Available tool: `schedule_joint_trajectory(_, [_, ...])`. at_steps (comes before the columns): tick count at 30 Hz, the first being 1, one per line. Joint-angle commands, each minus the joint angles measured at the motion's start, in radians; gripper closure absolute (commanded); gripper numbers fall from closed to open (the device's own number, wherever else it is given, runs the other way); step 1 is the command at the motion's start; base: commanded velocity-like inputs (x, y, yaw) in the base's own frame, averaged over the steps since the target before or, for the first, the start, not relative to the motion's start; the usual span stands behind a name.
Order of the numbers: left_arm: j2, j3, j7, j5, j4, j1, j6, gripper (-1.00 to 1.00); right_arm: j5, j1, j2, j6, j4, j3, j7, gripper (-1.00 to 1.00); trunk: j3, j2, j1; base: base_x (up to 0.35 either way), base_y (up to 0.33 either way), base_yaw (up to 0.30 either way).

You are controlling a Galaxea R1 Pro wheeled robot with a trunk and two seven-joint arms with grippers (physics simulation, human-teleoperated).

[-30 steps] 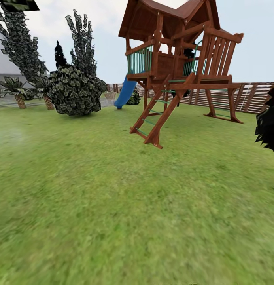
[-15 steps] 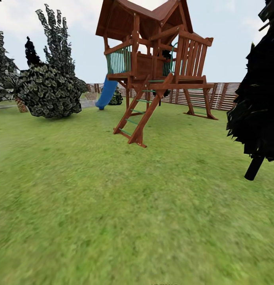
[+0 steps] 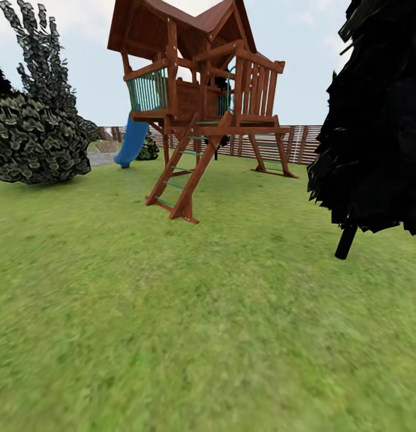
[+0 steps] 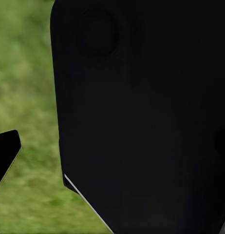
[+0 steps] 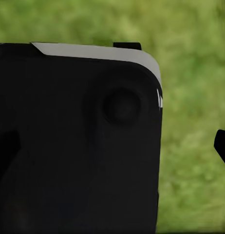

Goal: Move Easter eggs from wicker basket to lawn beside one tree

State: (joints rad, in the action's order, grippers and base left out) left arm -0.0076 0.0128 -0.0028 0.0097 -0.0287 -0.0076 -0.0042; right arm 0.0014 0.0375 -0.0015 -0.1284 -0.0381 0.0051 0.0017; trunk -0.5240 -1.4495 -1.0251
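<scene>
Left end effector [image 4: 5, 156] glimpsed as a dark tip at the edge of the left wrist view, beside a large black housing; jaw spacing impossible to tell. Right end effector [image 5: 222, 148] likewise a dark sliver past a black, grey-edged housing in the right wrist view; open or closed, cannot tell. Nothing visibly held by either. Blurred green grass beneath both. From the head view, wide mottled lawn [image 3: 189, 324] across the foreground. Reddish-brown wooden play tower [image 3: 192, 90] with ladder standing mid-lawn, blue slide [image 3: 131, 143] at its far side. Near-black tree [image 3: 376, 114] on a thin dark trunk close at right. Round leafy bush [image 3: 33, 141] at left, slatted fence [image 3: 304, 144] behind, perhaps a second small bush near the slide.
</scene>
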Motion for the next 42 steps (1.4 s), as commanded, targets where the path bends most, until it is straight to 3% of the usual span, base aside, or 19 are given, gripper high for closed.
schedule_joint_trajectory(1, [0.000,0.001,0.000,0.001,0.000,0.000,-0.001,-1.00,0.000,0.001,0.000,-0.003,0.001,0.001,0.000,-1.00,-0.001,0.000,0.000,0.000,0.000,-0.295])
schedule_joint_trajectory(11, [0.000,0.001,0.000,0.001,0.000,0.000,-0.001,-1.00,0.000,0.001,0.000,-0.003,0.001,0.001,0.000,-1.00,-0.002,0.000,0.000,0.000,0.000,-0.232])
schedule_joint_trajectory(33, [0.000,0.001,0.000,0.001,0.000,0.000,-0.002,-1.00,0.003,0.001,0.000,-0.001,0.002,0.003,-0.005,-1.00,-0.003,0.000,0.000,0.000,0.000,-0.004])
schedule_joint_trajectory(42, [0.000,0.001,0.000,0.001,0.000,0.000,-0.002,-1.00,0.000,0.001,0.002,0.003,0.004,0.003,-0.005,-1.00,-0.015,0.000,0.000,0.000,0.000,0.092])
